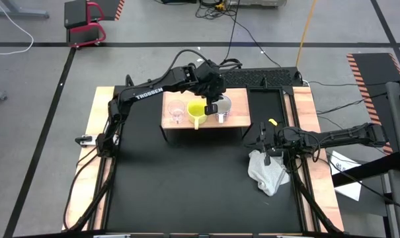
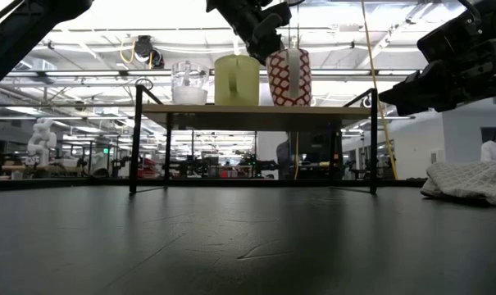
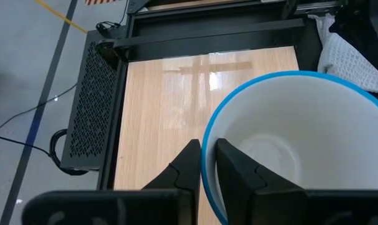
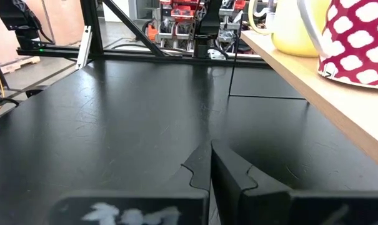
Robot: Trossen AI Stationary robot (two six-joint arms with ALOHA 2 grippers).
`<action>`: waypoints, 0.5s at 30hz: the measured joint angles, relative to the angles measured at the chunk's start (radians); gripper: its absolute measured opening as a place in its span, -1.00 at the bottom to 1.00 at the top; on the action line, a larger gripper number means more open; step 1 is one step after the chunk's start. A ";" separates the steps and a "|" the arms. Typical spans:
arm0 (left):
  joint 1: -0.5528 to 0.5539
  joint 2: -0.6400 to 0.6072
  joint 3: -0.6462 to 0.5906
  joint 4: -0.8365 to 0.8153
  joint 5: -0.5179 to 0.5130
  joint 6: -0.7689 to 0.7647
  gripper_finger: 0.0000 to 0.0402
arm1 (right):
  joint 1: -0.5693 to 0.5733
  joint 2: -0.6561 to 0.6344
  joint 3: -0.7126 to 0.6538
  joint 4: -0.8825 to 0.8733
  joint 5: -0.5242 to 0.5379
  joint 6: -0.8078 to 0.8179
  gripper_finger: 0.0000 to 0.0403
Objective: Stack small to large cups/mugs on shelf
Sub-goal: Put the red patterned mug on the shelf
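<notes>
On the light wooden shelf [image 1: 238, 121] stand, in a row, a small clear glass cup [image 1: 176, 114], a yellow handled mug [image 1: 196, 111] and a white mug with a dark red pattern [image 2: 290, 77]. The low view shows all three with their bases on the shelf top [image 2: 329, 107]. My left gripper [image 1: 213, 102] reaches over the shelf from its far side and is shut on the white mug. My right gripper [image 4: 210, 164] is shut and empty, low over the black tabletop to the right of the shelf, next to a white cloth [image 1: 268, 172]. My left gripper holds the white mug by its blue-edged rim [image 3: 207, 145]. One finger [image 3: 235, 172] is inside the mug and the other [image 3: 185, 170] is outside, the wall pinched between them. The fingers come from above, pointing down. The mug stands upright with its base at the shelf top.
The yellow mug stands close beside the white mug. The shelf stands on thin black legs [image 2: 373, 147] with open space beneath. Wooden side boards [image 1: 100, 158] edge the black tabletop. The crumpled white cloth lies near the table's right edge.
</notes>
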 joint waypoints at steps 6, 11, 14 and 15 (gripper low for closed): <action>0.001 0.000 0.000 0.001 0.024 -0.004 -0.77 | 0.000 0.000 0.000 -0.006 0.000 -0.002 -1.00; 0.000 0.001 0.000 0.005 0.032 -0.004 -0.77 | 0.000 0.003 0.000 -0.009 0.000 -0.003 -1.00; -0.001 0.001 0.000 0.006 0.037 -0.003 -0.76 | 0.000 0.003 0.000 -0.010 0.000 -0.003 -1.00; -0.002 0.001 0.000 0.006 0.037 -0.003 -0.76 | 0.000 0.003 0.000 -0.013 0.000 -0.003 -1.00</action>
